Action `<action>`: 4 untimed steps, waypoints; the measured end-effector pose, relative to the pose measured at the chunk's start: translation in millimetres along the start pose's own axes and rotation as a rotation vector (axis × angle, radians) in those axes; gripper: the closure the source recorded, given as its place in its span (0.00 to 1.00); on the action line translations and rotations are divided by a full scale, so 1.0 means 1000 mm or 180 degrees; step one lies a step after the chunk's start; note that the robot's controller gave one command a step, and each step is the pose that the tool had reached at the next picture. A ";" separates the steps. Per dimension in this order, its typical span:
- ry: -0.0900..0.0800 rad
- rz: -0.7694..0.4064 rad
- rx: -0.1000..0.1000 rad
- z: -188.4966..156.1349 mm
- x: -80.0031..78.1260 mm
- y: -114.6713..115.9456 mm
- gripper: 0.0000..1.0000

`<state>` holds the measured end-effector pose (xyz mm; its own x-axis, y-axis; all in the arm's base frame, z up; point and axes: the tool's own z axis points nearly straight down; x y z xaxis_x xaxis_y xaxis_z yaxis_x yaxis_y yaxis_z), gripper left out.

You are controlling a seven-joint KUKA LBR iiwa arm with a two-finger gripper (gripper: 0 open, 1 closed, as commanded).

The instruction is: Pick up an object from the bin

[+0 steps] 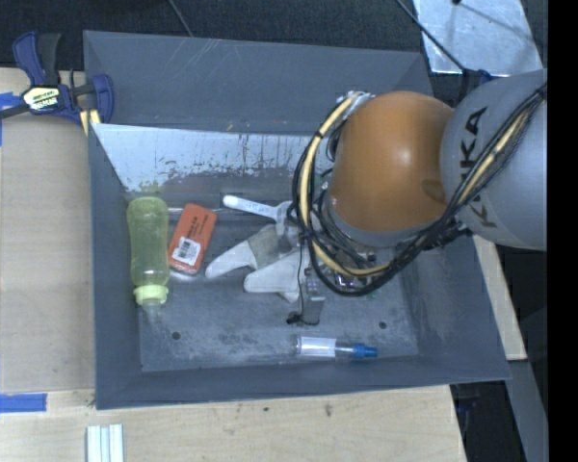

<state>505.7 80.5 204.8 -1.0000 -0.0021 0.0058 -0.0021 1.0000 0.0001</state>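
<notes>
A grey metal bin [116,287] seen from above holds a few loose things. At the left lies a yellow-green bottle [147,243], cap toward the near side. Just right of it is an orange packet [190,240] with a white label. In the middle lie flat white pieces [253,264], with a thin white stick [243,203] just beyond them. A clear tube [332,350] with a blue cap lies by the near wall. The arm [501,171] reaches in from the right under an orange cover [390,162]. Its gripper [306,303] sits low at the right end of the white pieces, the tube just nearer. Whether the claw is released or clenched cannot be told.
</notes>
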 end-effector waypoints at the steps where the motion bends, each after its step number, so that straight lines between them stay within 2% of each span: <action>1: -0.0027 0.0008 -0.0002 -0.004 -0.002 0.000 0.00; 2: -0.0049 0.0197 -0.0007 0.033 -0.025 -0.009 0.00; 3: -0.0040 0.0715 -0.0006 0.102 -0.031 -0.026 0.00; 4: -0.0027 0.0935 -0.0009 0.133 -0.031 -0.015 1.00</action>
<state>535.7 65.9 71.7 -0.9578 0.2874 -0.0024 0.2874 0.9578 0.0024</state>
